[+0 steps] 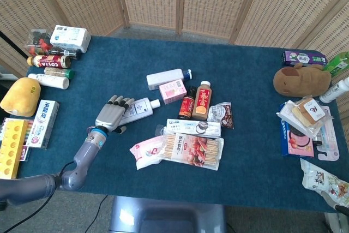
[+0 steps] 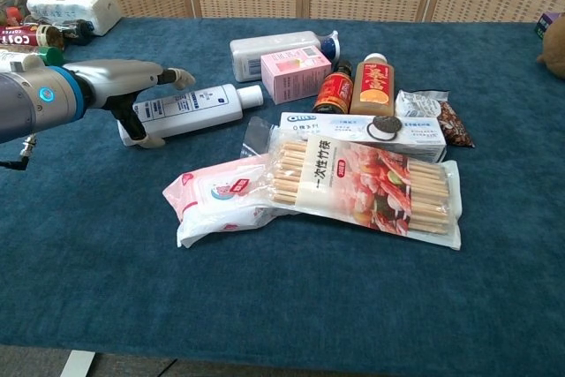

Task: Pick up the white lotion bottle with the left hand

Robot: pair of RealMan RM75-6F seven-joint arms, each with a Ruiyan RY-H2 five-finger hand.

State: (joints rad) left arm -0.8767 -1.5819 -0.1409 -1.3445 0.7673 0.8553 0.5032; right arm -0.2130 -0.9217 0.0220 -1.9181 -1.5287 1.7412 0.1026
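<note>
Bottle [image 1: 137, 109] lies flat on the blue table [image 1: 245, 80], cap toward the pink box [image 1: 173, 90], left of the central clutter. Left hand [image 1: 110, 117] hovers over its base end, fingers spread and extended, thumb low beside the base in chest view [image 2: 132, 77]; not gripping yet. Right hand just visible at the lower right edge of the head view.

Risks, my read:
- bottle is round and lying down, so closing off-centre likely rolls or skids it on the cloth
- grip at the very base end means the cap end could droop or the bottle slip out on lift
- fingers reaching past it could nudge the wipes pack [image 1: 148, 150] or box
- can't tell contact from either view
</note>
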